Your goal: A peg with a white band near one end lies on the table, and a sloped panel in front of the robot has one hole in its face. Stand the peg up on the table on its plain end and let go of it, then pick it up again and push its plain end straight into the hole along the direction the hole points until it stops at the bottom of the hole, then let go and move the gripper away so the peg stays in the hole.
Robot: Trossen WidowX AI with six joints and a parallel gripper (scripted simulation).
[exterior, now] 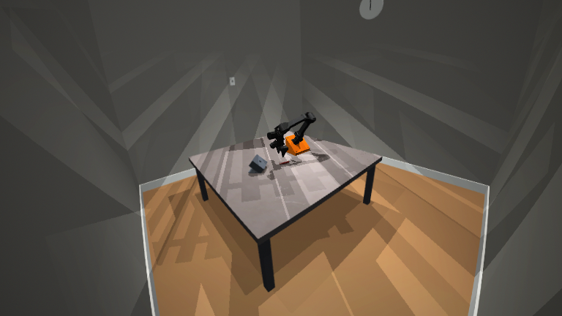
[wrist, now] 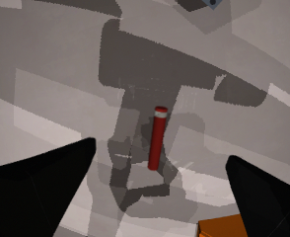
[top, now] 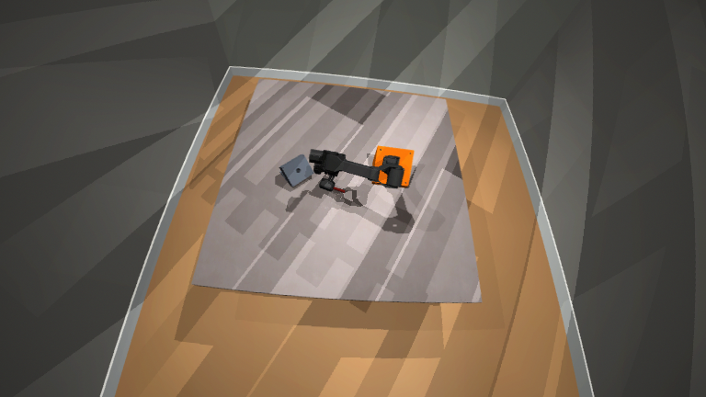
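The red peg (top: 339,189) (exterior: 284,162) (wrist: 156,143) lies on its side on the table. In the wrist view its white-banded end is at the top, towards the panel, and its plain end is at the bottom. The blue-grey sloped panel (top: 303,165) (exterior: 255,164) stands beyond the peg, with one dark hole in its face; only its corner shows at the top of the wrist view. My gripper (exterior: 283,154) (wrist: 164,154) is open and empty, pointing down above the peg, with the peg seen between its spread fingers. In the top view the gripper covers part of the peg.
The orange base block (top: 380,155) (exterior: 298,145) (wrist: 224,227) of the arm stands on the side of the peg away from the panel. The grey table (top: 323,273) (exterior: 265,217) extends around them. The arm's shadow falls around the peg.
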